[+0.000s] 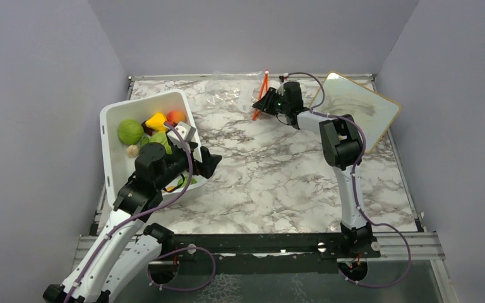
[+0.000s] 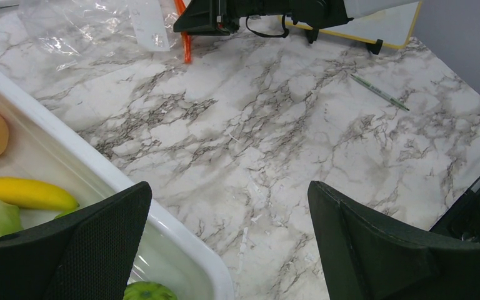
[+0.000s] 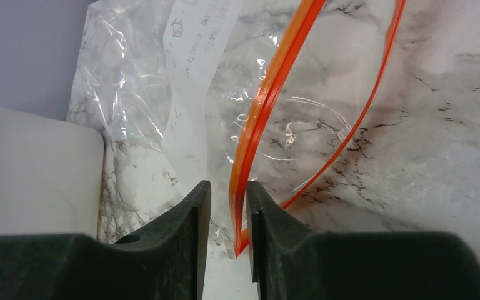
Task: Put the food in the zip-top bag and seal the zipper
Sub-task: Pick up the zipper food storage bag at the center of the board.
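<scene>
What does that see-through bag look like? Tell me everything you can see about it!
The zip-top bag is clear, crinkly plastic with a white label panel that has writing on it. It lies at the far side of the marble table and looks empty. Its red-orange zipper runs along the mouth, which gapes open in a loop. The right gripper is closing around one side of that strip but doesn't hold it yet.

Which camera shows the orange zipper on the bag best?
The right wrist camera: the zipper is big and close, open in a loop, one side between the fingers of the right gripper. The top camera shows a tiny orange line; the left wrist camera, a short piece at the top edge.
</scene>
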Controlling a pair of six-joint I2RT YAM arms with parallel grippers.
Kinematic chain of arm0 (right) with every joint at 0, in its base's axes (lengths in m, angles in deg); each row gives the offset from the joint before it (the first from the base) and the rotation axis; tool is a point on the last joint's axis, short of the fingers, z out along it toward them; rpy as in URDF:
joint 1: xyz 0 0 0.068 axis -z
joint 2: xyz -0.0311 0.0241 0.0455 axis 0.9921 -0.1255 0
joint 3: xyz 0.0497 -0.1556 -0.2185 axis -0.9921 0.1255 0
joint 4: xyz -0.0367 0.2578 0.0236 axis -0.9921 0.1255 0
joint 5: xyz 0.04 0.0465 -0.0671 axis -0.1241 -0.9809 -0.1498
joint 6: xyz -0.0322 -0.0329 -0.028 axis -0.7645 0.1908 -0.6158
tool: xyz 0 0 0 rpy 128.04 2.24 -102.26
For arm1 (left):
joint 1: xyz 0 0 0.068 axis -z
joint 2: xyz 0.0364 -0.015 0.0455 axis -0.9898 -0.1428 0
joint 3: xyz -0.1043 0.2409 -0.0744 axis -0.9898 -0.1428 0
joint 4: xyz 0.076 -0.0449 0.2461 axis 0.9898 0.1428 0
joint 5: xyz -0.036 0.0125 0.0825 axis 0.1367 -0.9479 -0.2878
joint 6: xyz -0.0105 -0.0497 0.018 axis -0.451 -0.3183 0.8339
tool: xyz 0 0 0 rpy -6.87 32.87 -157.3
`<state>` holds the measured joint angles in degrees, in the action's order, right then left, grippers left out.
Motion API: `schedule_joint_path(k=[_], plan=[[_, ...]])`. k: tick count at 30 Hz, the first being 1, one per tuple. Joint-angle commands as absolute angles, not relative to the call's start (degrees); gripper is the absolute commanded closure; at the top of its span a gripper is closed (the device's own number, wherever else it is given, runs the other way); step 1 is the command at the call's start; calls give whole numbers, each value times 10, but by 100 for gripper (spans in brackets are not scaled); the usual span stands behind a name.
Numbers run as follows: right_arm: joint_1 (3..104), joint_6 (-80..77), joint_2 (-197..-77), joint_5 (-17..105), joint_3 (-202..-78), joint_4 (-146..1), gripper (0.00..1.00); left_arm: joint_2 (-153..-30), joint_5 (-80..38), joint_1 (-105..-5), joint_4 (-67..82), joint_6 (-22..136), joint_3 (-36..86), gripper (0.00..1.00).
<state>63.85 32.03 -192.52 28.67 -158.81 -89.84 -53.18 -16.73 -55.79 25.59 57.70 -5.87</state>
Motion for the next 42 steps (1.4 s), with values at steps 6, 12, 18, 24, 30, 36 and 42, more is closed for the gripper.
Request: schedule_joint_path(k=[6,12,18,24,30,36,42], plan=[[641,279,-1894,248,-1568,-929,93,-522,-183,-555,242,586,-70,0],[642,251,-1847,234,-1509,-942,99,-519,-186,-555,242,586,-70,1],[642,223,-1787,223,-1454,-924,99,-523,-204,-555,244,581,-72,2],[641,178,-1697,232,-1391,-852,99,-535,-225,-555,248,566,-70,4],[641,125,-1579,283,-1332,-755,99,-551,-216,-555,244,507,-57,8],[639,68,-1473,276,-1292,-684,99,-595,-221,-555,255,455,-1,14],[617,25,-1386,282,-1312,-574,99,-665,-184,-555,252,431,70,16]])
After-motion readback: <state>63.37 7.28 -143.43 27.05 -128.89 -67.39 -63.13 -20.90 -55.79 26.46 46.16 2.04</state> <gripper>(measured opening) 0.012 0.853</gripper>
